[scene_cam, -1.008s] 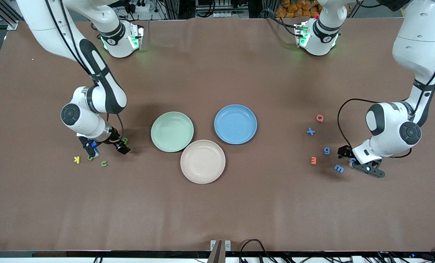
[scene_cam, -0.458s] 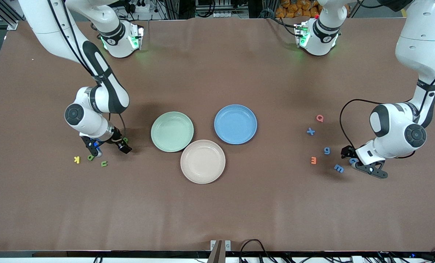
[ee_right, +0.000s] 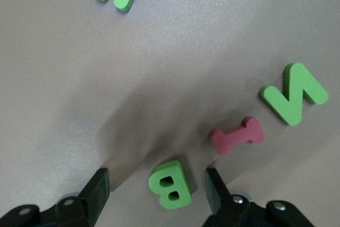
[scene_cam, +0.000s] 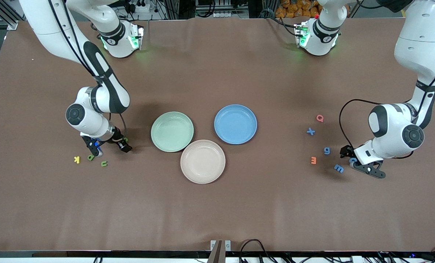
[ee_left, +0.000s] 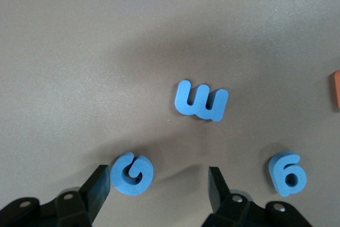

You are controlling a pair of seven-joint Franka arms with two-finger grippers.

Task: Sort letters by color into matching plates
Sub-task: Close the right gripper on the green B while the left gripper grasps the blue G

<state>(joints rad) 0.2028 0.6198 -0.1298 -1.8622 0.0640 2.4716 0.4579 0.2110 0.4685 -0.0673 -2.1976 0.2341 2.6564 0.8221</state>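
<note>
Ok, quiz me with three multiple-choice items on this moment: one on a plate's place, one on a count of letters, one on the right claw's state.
1. Which plate lies nearest to the front camera?
A. the green plate
B. the blue plate
C. the beige-pink plate

2. How many letters lie in the plates?
A. none
B. two
C. four

3. The right claw is:
A. shut on a letter
B. open, with the green B between its fingers
C. open above the blue plate

Answers:
1 C: the beige-pink plate sits lowest of the three in the front view.
2 A: all three plates show bare insides.
3 B: the right wrist view shows its fingers spread with the green B between them. The left claw is likewise open, by the blue G.
</note>
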